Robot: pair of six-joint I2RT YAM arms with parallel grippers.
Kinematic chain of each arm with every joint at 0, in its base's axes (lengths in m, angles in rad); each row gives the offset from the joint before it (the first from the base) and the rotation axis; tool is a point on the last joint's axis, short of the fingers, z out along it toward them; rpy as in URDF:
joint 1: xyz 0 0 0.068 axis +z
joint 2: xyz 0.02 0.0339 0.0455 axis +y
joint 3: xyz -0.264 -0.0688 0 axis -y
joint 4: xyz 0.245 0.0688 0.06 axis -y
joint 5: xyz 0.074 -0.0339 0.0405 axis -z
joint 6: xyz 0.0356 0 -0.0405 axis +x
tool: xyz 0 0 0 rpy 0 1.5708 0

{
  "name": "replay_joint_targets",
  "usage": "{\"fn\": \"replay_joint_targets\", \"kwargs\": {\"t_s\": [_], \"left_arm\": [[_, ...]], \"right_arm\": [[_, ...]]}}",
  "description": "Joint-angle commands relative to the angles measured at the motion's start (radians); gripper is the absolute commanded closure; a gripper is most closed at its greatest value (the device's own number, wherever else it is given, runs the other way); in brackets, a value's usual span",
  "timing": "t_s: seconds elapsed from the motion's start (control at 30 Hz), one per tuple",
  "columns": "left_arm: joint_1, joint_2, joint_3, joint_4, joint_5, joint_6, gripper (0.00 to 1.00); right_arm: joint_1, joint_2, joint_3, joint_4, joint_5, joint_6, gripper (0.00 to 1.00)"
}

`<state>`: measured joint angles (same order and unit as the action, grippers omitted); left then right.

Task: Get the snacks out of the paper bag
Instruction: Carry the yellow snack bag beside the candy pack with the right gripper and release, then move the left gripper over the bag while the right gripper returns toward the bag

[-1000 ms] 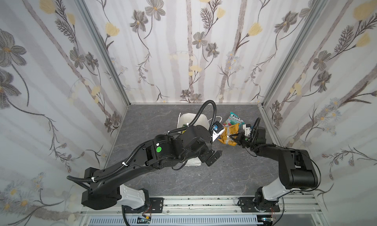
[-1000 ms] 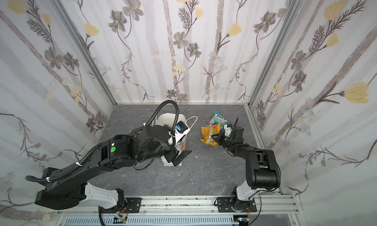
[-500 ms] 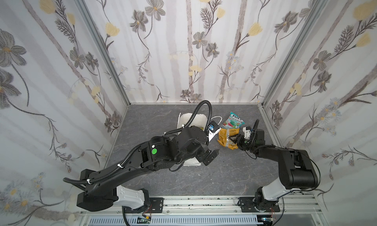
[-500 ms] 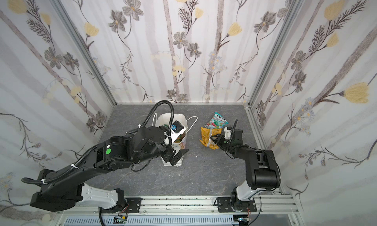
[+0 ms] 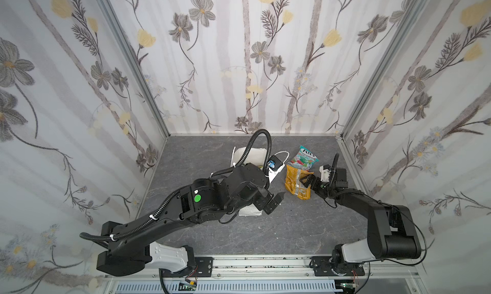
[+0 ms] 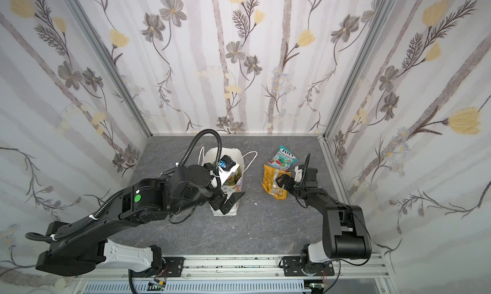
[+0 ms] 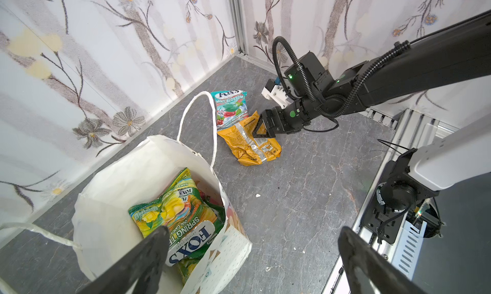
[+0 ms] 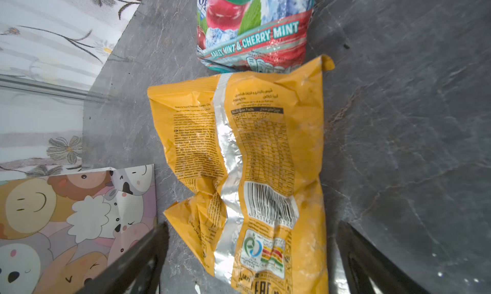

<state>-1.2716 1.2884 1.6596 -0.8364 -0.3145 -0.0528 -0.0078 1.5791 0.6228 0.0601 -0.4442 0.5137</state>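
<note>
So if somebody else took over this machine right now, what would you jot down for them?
Left gripper: open, empty, above the rim of the paper bag, which stands upright on the table.
Right gripper: open, empty, over the yellow-orange chip bag.
Done: the chip bag and the teal mint packet lie on the table beside the paper bag, edge to edge.
Left: the yellow-green candy packet sits inside the paper bag, with more packets partly showing beneath it; how many cannot be told.
</note>
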Motion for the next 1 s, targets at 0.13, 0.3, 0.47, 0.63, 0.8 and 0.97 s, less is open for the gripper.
{"fn": "replay_joint_targets", "kwargs": {"t_s": [0.13,0.3,0.47,0.63,0.8,0.97], "left_arm": [[0.005,-0.021,-0.009,0.048,-0.079,-0.029,0.0],[0.034,-0.024,-0.005,0.06,-0.125,-0.06,0.0],[0.092,-0.021,0.02,0.059,-0.13,-0.098,0.0],[0.175,0.012,0.077,0.022,-0.106,-0.116,0.0],[0.269,0.104,0.194,-0.059,-0.05,-0.123,0.0],[0.352,0.227,0.324,-0.154,0.003,-0.116,0.01]], "right_arm": [[0.002,-0.165,0.034,-0.076,0.066,-0.03,0.01],[0.022,-0.321,0.07,-0.106,0.058,-0.001,0.01],[0.083,-0.441,0.155,-0.132,0.061,0.039,0.01],[0.194,-0.501,0.271,-0.167,0.052,0.058,0.01],[0.345,-0.529,0.369,-0.17,0.074,0.061,0.01],[0.489,-0.526,0.446,-0.182,0.102,0.05,0.01]]}}
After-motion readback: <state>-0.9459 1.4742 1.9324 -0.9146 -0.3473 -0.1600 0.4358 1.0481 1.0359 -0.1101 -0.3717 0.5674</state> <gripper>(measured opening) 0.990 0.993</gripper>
